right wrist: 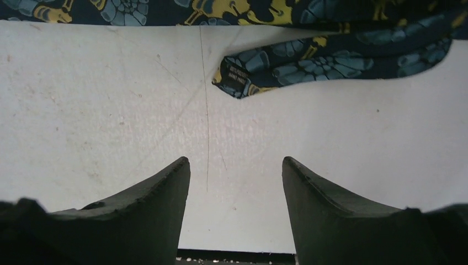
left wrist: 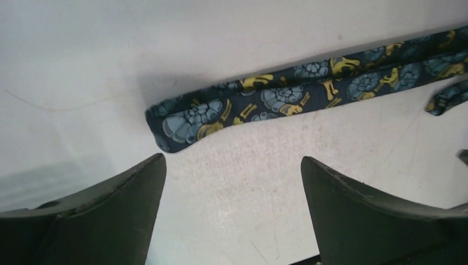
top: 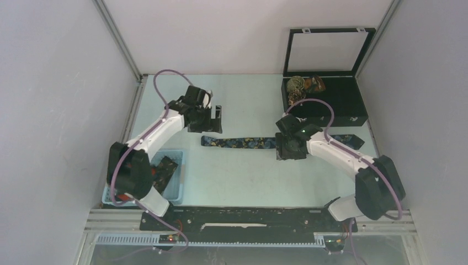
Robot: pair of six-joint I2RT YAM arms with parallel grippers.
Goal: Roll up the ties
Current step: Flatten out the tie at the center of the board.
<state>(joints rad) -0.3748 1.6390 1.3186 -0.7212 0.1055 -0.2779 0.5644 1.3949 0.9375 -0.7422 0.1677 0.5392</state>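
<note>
A dark navy tie (top: 243,142) patterned in yellow and pale blue lies stretched flat, left to right, across the middle of the pale surface (top: 243,179) between two robot arms. The left gripper (left wrist: 233,161) hovers at the tie's left end, its jaws spread wide with nothing between them. In the left wrist view, the blunt end of the tie rests on the surface just beyond the fingertips and apart from them. The right gripper (right wrist: 236,161) hangs over the tie farther to the right, its jaws also apart and empty, with only bare surface showing between them. The right wrist view shows the tie's band running along the top of the frame. Just below the band lies the tie's narrow end (right wrist: 331,61), which carries a small sewn label and points toward the left of that view. At the back right of the surface stands a black case (top: 331,99) with its lid raised upright, and rolled ties (top: 302,84) are tucked in its back left corner. Near the left arm's base sits a blue basket (top: 177,185) holding a heap of dark and orange-red ties (top: 165,168), partly hidden by the arm.
</note>
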